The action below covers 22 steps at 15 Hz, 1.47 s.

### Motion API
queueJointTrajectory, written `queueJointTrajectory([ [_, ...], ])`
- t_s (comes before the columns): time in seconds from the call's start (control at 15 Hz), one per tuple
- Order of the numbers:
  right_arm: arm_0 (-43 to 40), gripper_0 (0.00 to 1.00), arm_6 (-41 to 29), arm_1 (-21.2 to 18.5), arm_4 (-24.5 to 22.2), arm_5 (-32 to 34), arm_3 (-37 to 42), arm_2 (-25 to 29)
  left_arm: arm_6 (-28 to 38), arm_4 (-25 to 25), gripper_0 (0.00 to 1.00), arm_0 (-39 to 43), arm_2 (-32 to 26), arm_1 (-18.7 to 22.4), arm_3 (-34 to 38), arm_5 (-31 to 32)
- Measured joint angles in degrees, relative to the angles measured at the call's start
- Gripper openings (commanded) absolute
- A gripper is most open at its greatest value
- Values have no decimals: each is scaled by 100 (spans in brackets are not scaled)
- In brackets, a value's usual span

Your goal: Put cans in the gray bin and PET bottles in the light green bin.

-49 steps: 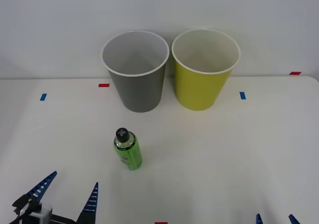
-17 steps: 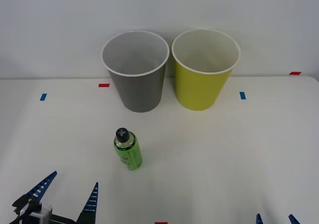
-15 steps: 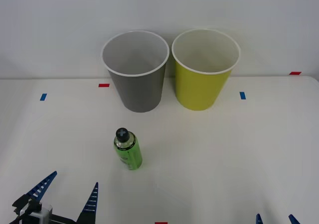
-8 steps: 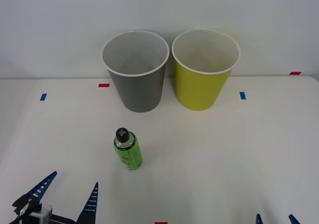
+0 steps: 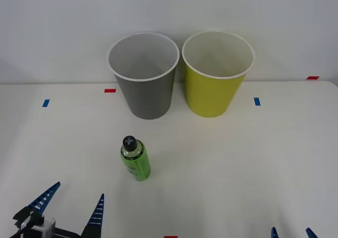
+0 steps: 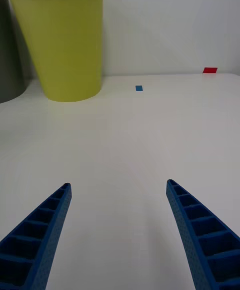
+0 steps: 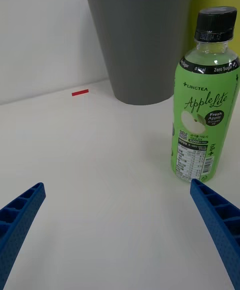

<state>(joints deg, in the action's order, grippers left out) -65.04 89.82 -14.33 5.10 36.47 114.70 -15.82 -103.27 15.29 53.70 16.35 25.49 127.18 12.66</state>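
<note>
Ribbed blue fingers, tapering to points, stood nearest of all: the left gripper (image 5: pixel 74 205) sat low at the near left of the table (image 5: pixel 253 158) with its two fingers spread wide and nothing between them, and the right gripper (image 5: pixel 291 232) sat at the near right edge, its two finger tips just showing in the front view and likewise parted and empty in its own wrist view (image 6: pixel 119 220). Both pointed forward across the smooth white tabletop. Ahead of the left gripper, a little to its right, stood one bottle (image 5: pixel 135 158), upright and apart from the fingers: small, round, clear bright-green plastic with a black ridged screw cap and a glossy green label reading "Apple Lite" in the left wrist view (image 7: pixel 204 104). Farther back, near the wall, stood two round tapered plastic bins, matte outside, white-rimmed and pale inside, much taller than the bottle. The gray bin (image 5: pixel 144 93) was on the left, almost straight behind the bottle, and the lime bin (image 5: pixel 214 92) was just beside it on the right, their rims close together. Small flat tape marks lay on the table: two blue ones (image 5: pixel 46 103) at the sides and red ones (image 5: pixel 110 90) toward the back.
</note>
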Motion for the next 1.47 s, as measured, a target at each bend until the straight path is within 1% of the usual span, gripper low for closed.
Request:
queueJointTrajectory([
  [0.33,0,65,0,0,0,0,0,0,1,0,100,-13,11,-3,-23,-11],
  [0.4,0,65,0,0,0,0,0,0,7,2,100,-44,34,-7,-170,-33],
  [0.6,0,65,0,0,0,0,1,0,49,28,100,-97,39,143,-227,218],
  [0.8,0,65,0,0,0,0,0,0,96,51,100,-202,120,592,-228,322],
  [1.07,0,65,0,0,0,0,0,0,248,217,100,-748,475,1684,-235,390],
  [1.13,0,65,0,0,0,0,0,0,298,279,100,-905,565,1855,-236,392],
  [1.27,0,65,0,0,0,0,0,0,402,415,100,-1174,751,2112,-262,374],
  [1.47,0,65,0,0,0,0,0,0,510,569,100,-1679,1023,2251,-508,379],
])
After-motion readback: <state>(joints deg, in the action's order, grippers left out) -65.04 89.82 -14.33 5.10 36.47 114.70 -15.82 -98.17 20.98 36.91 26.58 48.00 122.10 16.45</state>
